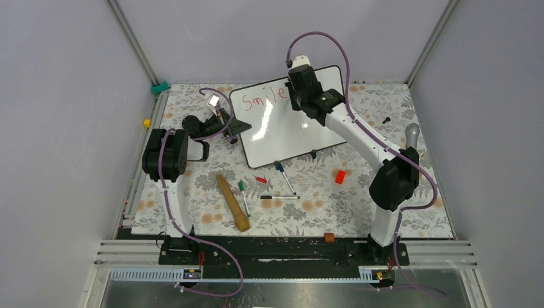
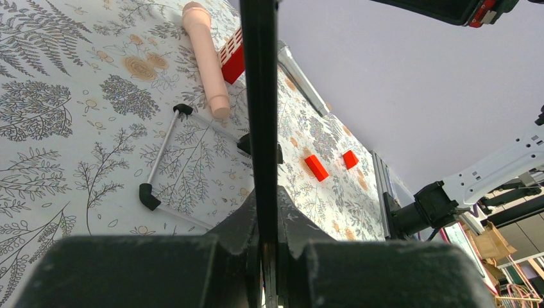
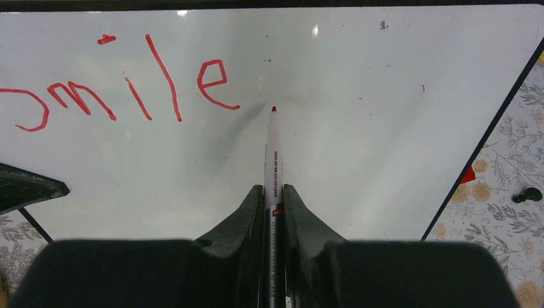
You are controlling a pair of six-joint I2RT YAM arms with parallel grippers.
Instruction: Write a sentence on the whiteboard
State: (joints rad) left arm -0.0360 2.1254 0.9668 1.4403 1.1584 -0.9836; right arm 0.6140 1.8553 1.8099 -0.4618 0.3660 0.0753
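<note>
The whiteboard (image 1: 282, 135) stands tilted at the back middle of the table. On it is the sentence (image 3: 128, 90), red letters reading "Smile" (image 1: 263, 97). My right gripper (image 3: 274, 192) is shut on a white marker (image 3: 274, 154) with a red tip. That tip sits at the board's surface (image 3: 359, 96), just right of and below the "e". From above, the right gripper (image 1: 300, 96) hangs over the board's upper middle. My left gripper (image 2: 268, 192) is shut on the whiteboard's black frame edge (image 2: 260, 96), at the board's left side (image 1: 232, 131).
On the flowered cloth in front of the board lie a wooden handle (image 1: 232, 202), a green marker (image 1: 243, 192), a blue marker (image 1: 284, 176), a black marker (image 1: 279, 197), a red cap (image 1: 260, 179) and a red block (image 1: 340, 176). A small black piece (image 1: 386, 119) lies at the right.
</note>
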